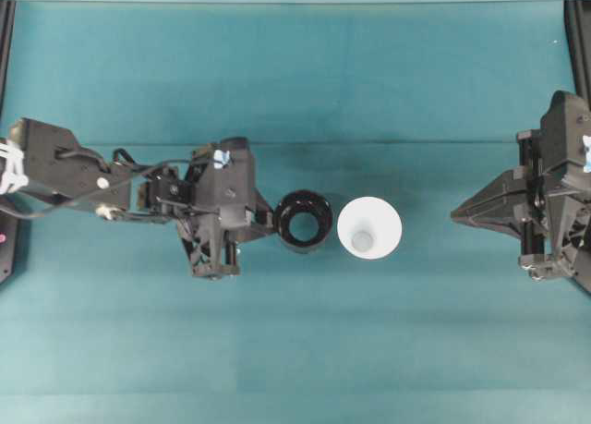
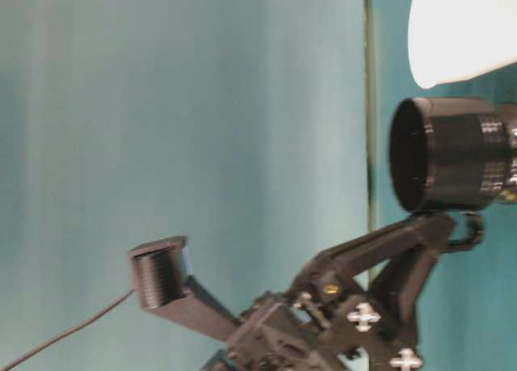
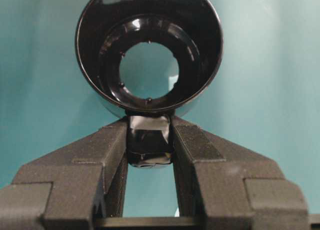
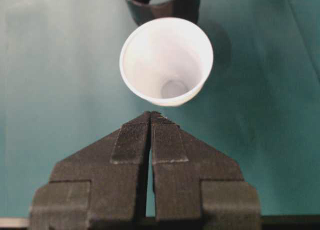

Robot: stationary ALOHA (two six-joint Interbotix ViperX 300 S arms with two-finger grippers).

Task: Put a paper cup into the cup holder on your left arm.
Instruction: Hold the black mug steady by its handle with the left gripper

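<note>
The plain white paper cup (image 1: 369,227) stands upright and open on the teal table, just right of the glossy black cup holder (image 1: 303,221); the two rims are close and I cannot tell if they touch. My left gripper (image 1: 268,219) is shut on the holder's small handle (image 3: 149,145) and holds the holder (image 3: 149,49) with its mouth up. My right gripper (image 1: 457,214) is shut and empty, a short way right of the cup. In the right wrist view the cup (image 4: 166,59) sits just ahead of the closed fingertips (image 4: 151,115), with the holder (image 4: 160,4) behind it.
The left arm (image 1: 55,165) with its looping cable and white wrap reaches in from the left edge. Black frame rails run along the far left and right edges. In the table-level view a black ribbed cylinder (image 2: 159,271) on a bracket stands in the foreground.
</note>
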